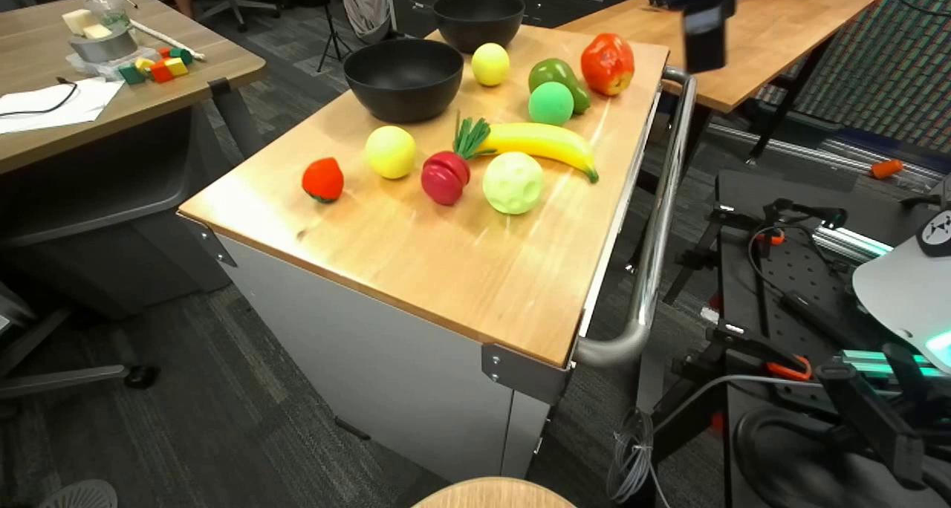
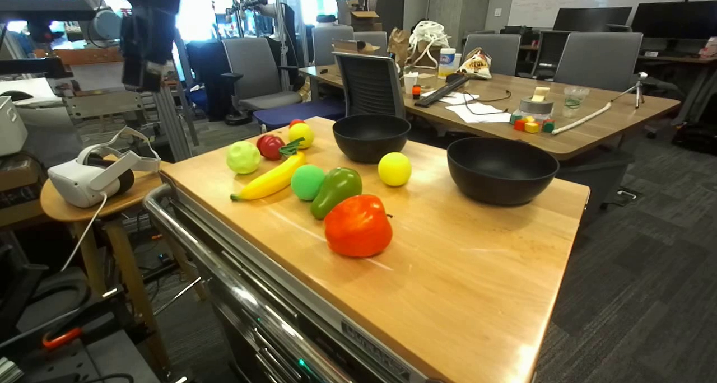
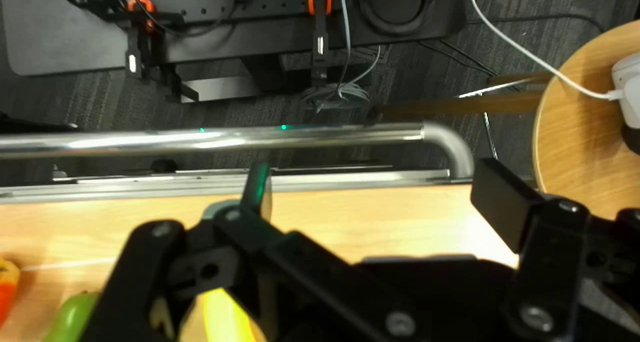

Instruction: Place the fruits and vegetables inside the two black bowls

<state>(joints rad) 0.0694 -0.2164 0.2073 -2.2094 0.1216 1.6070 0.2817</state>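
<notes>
Hanging empty, fingers (image 3: 505,202) spread wide! There's the banana (image 2: 274,177) on the table (image 2: 465,293), green ball (image 2: 306,182) just beside it, other produce (image 2: 338,191) around it, bowls (image 2: 498,192) apart from it. Likely best: straddle its middle, drop straight, pinch across, spare the green ball.

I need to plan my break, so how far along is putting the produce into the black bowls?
Done: nothing yet, by the look of it; nothing shows inside either black bowl.
In hand: nothing; the gripper hangs open.
Left: banana, red-orange pepper, green pear-shaped piece, two yellow balls, green ball, pale green ball, leafy red piece and small red piece, nine in all, on the wooden top.
</notes>
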